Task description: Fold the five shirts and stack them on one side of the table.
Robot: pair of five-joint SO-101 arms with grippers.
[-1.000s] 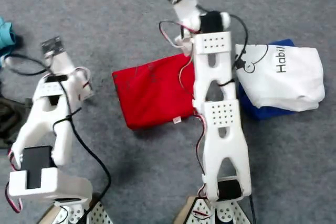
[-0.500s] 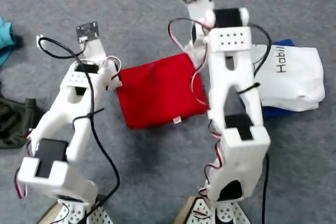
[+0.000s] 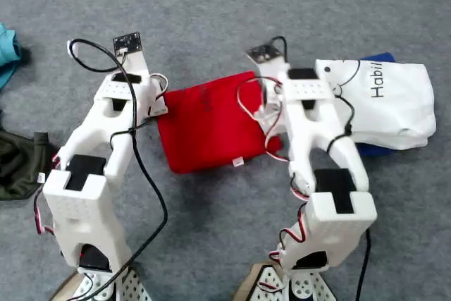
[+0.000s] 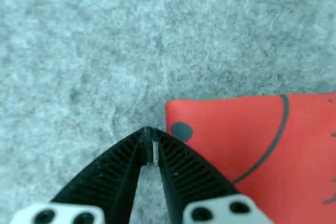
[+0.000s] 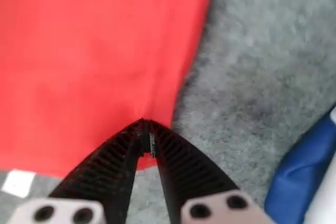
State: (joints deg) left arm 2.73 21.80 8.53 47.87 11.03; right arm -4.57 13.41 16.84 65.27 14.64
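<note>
High view, folded red shirt (image 3: pixel 211 121) — left gripper (image 4: pixel 148 136) closed beside its corner, right gripper (image 5: pixel 145 128) closed over its edge

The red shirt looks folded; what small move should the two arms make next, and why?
Probably open both pincers. The left pincer is shut beside the corner of the red shirt, the right pincer is shut over its opposite edge, so neither seems to hold the cloth yet.

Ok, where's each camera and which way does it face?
High view: fixed overhead, facing down at the table; both arms flank the red shirt.
Left wrist view: on that wrist, down past the shut left gripper at the shirt's corner.
Right wrist view: likewise, past the shut right gripper at its edge.
All share that shirt.
</note>
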